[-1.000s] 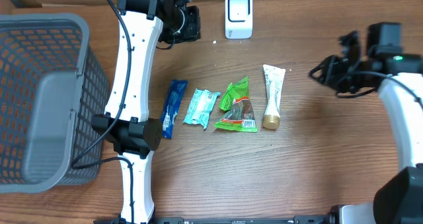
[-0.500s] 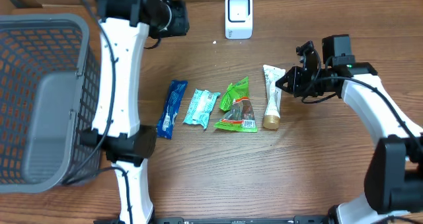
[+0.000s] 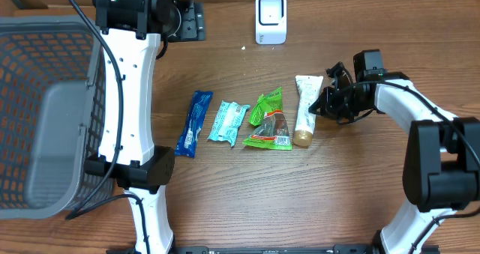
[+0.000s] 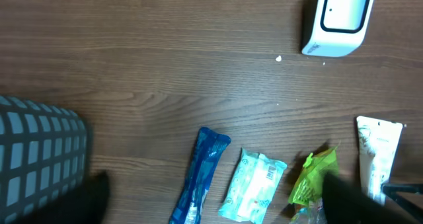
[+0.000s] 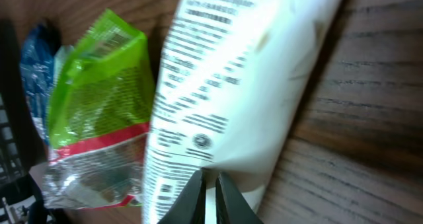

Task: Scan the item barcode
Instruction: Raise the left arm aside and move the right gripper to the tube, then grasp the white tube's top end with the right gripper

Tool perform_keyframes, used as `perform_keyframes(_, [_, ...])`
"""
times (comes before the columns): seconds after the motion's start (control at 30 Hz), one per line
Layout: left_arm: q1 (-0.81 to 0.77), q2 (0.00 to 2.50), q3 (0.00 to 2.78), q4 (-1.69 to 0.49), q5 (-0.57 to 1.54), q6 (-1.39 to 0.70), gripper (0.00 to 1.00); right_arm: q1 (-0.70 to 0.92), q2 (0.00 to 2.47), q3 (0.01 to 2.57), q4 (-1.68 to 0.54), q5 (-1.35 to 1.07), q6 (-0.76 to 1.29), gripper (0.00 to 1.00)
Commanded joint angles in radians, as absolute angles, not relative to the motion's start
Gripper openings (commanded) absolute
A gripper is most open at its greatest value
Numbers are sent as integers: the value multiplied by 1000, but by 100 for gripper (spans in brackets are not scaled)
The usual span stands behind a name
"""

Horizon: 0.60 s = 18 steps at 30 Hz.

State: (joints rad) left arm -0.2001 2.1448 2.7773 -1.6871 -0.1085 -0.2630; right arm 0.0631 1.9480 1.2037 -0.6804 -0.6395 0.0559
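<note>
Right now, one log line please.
left end effector: open, empty | right end effector: shut, tips at tube | tube: on table | scanner: untouched

Wooden table (image 3: pixel 352 201) w/ grey plastic mesh basket (image 3: pixel 88 37) at far left edge. White box-shaped scanner (image 3: pixel 271 18) stands at back centre. Items in a row mid-table, L to R: blue foil bar wrapper (image 3: pixel 194 123), light-blue plastic packet (image 3: pixel 228 121) just beside it, green foil pouch (image 3: pixel 268 104), white plastic tube with gold cap (image 3: pixel 304 108). Clear part with red-green label (image 3: pixel 271 134) is the foil pouch's near end. Tube lies cap toward front, crimped end toward back. Right gripper (image 3: pixel 318 106) at tube's right edge, approx mid-length. Scanner well apart from row, behind the foil pouch & tube.
</note>
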Motion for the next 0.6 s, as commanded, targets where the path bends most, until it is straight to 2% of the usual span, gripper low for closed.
perform_keyframes(0.0, [-190, 2141, 2784, -1689, -141, -262, 100, 62, 1993, 1198, -675, -630, -16, 9])
perform_keyframes(0.27, [-190, 2141, 2784, -1689, -137, -262, 100, 41, 2006, 1250, -716, -669, -28, 9])
perform_keyframes(0.57, [-190, 2141, 2784, -1689, -138, -262, 100, 2, 1941, 1394, -787, -835, -28, 20])
